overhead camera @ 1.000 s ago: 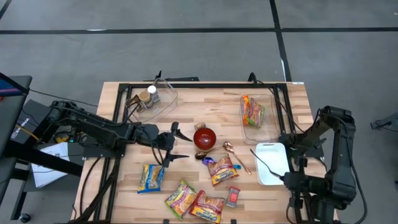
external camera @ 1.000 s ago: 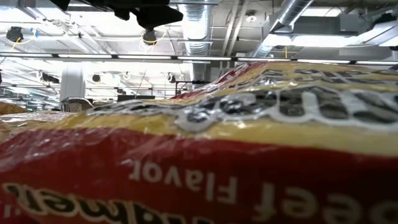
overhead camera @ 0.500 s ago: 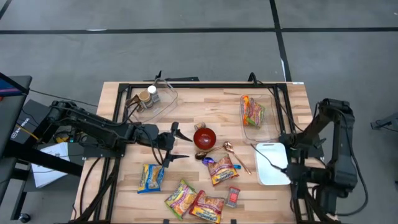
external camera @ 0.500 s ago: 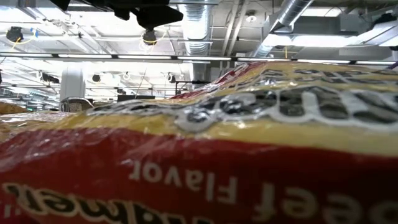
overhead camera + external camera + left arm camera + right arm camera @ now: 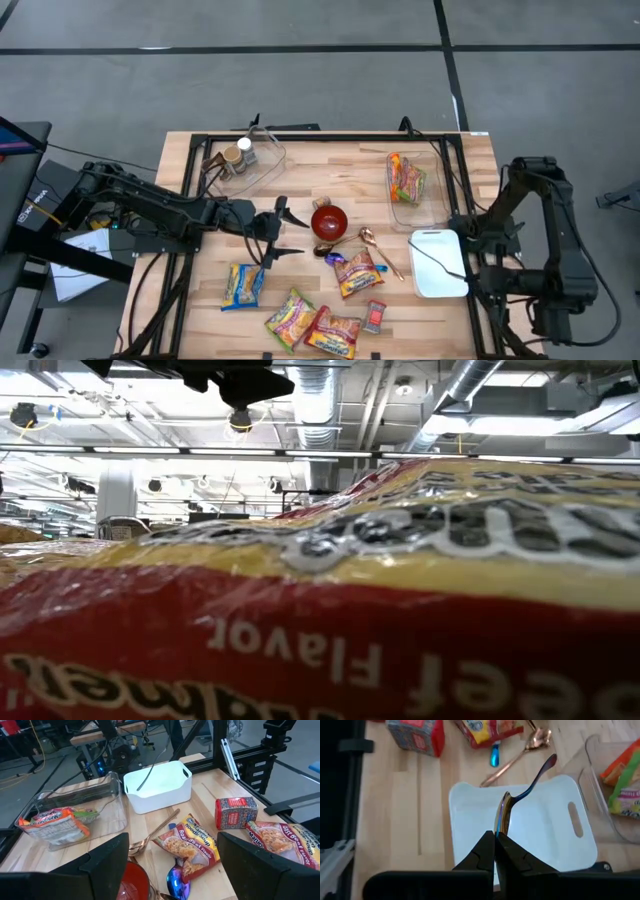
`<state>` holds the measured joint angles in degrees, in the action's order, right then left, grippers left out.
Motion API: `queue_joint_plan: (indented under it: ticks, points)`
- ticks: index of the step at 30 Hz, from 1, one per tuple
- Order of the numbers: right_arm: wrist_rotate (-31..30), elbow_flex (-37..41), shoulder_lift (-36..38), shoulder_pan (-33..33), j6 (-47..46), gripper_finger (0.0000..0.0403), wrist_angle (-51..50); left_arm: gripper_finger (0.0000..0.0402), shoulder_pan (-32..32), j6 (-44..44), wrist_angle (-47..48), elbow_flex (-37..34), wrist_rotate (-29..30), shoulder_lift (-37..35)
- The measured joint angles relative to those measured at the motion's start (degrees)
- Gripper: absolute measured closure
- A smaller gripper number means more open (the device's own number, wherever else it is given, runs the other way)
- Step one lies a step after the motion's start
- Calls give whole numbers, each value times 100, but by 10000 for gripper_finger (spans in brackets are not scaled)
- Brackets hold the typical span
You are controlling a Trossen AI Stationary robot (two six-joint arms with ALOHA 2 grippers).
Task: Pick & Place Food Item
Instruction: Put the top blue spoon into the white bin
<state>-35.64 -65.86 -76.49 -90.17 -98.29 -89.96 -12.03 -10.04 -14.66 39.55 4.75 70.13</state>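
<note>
The right pincer (image 5: 495, 842) is clamped shut on the bowl end of an iridescent spoon (image 5: 520, 795), whose handle rises away from the fingertips above the white bin (image 5: 555, 835) directly beneath it. Just beyond the bin's far rim lie a copper spoon (image 5: 517, 755) and a noodle packet (image 5: 487, 730), with a small red box (image 5: 415, 735) off to one side and a clear container (image 5: 615, 780) holding a packet on the other. The left pincer (image 5: 283, 228) hangs with its fingers spread wide and empty, just beside the red bowl (image 5: 329, 220). Past the bowl, more noodle packets (image 5: 300, 320) lie scattered on the wooden surface (image 5: 330, 170), and another clear container (image 5: 245, 160) sits behind the left arm.
</note>
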Motion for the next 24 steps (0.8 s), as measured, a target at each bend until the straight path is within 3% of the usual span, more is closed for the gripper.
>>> queue_joint_plan:
  ticks: [12, 24]
  points:
    - [176, 191, 45, -480, -770, 403, -5, 105, 0, 98, 0, 0, 20, 0]
    - [444, 470, 26, -407, -976, 403, -5, 105, 0, 96, 0, 0, 15, 0]
